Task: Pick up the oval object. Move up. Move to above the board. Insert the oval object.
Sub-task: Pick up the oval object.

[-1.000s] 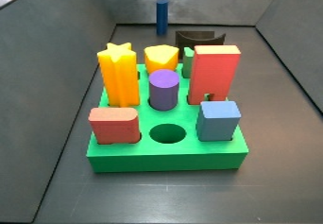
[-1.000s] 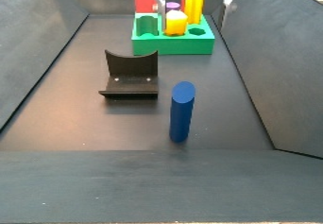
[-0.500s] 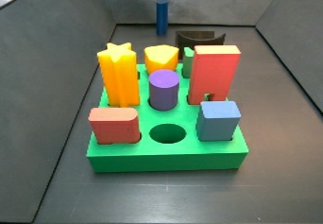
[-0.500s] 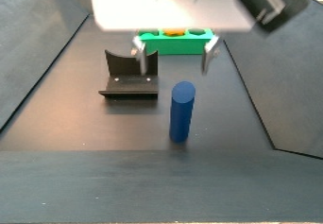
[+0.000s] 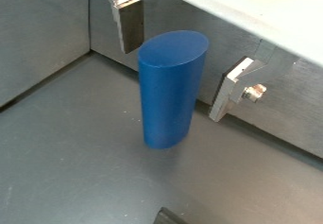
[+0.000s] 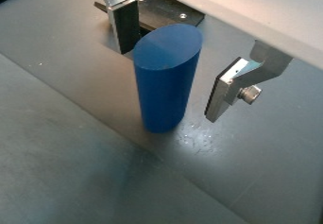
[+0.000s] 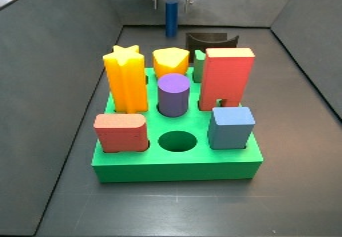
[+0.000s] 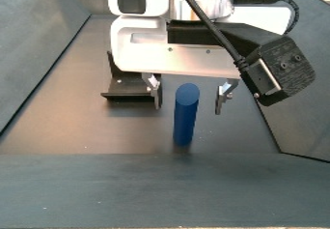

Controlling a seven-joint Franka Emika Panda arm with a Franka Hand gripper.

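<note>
Wrist views both show the oval object (image 5: 171, 91) standing upright on the dark floor between the gripper (image 5: 187, 58) fingers (image 6: 229, 87), which are spread wide with gaps on each side, touching nothing. Just behind it in a side view sits the fixture (image 8: 129, 84). Well apart, the board (image 7: 178, 165) carries a purple cylinder (image 7: 173, 94), red block (image 7: 227, 78) and yellow star (image 7: 126, 78), with its round hole (image 7: 177, 140) unoccupied.

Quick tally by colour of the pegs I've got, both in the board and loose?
Yellow: 2
Red: 2
Purple: 1
Blue: 2, the block and the oval object, upright between the open claw fingers
Green: 1
Total: 8
</note>
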